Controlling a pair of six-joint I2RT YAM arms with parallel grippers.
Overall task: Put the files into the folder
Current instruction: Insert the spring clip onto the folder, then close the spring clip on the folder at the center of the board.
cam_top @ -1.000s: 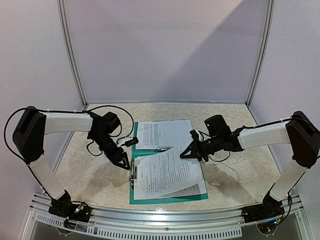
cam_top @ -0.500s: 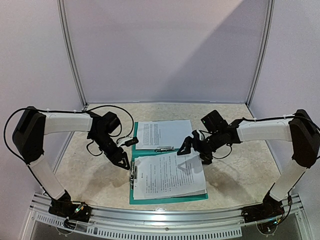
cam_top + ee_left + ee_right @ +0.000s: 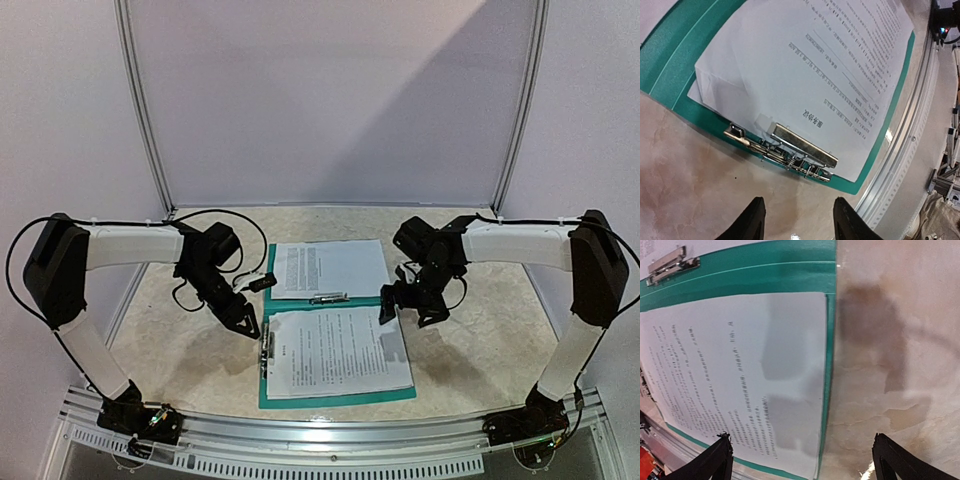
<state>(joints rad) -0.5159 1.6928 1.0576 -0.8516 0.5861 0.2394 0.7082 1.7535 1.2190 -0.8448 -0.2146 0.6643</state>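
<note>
Right gripper (image 3: pixel 410 314) agape above folder (image 3: pixel 340 398) edge, seemingly clear of files (image 3: pixel 335 355)

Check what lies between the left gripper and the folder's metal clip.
Only bare marbled tabletop separates the left gripper from the clip; the left wrist view shows it.

Left arm (image 3: pixel 130 245) and right arm (image 3: pixel 520 242) bend inward; left gripper (image 3: pixel 246 326) hangs half-parted, empty; right gripper (image 3: pixel 409 313) gapes wide, empty.

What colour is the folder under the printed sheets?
The folder is teal green; the right wrist view shows it best.
</note>
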